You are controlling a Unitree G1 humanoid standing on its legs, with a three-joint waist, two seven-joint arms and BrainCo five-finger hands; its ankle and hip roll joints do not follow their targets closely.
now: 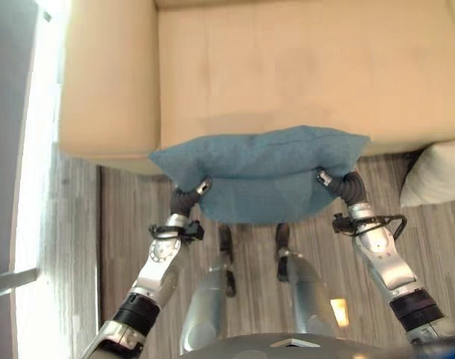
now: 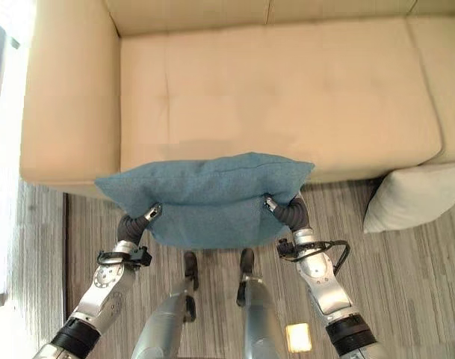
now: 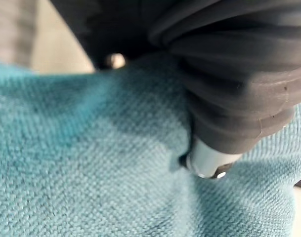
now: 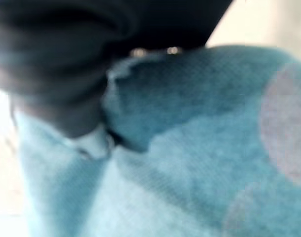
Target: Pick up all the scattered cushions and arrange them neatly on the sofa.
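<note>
A blue cushion [image 1: 261, 168] hangs in the air in front of the beige sofa [image 1: 302, 67], its far edge over the seat's front edge. My left hand [image 1: 190, 196] grips its near left corner and my right hand [image 1: 345, 185] its near right corner. On each side a thumb presses into the cloth from above while the fingers go under it, out of sight. In the left wrist view the thumb [image 3: 204, 160] dents the blue fabric [image 3: 91, 163]. The right wrist view has the same blue cloth [image 4: 190, 148] close up.
A white cushion [image 2: 414, 196] lies on the striped grey floor [image 2: 406, 277] against the sofa's front, to my right. The sofa's broad armrest [image 1: 107, 82] rises at the left. Bright light falls along the floor at the far left.
</note>
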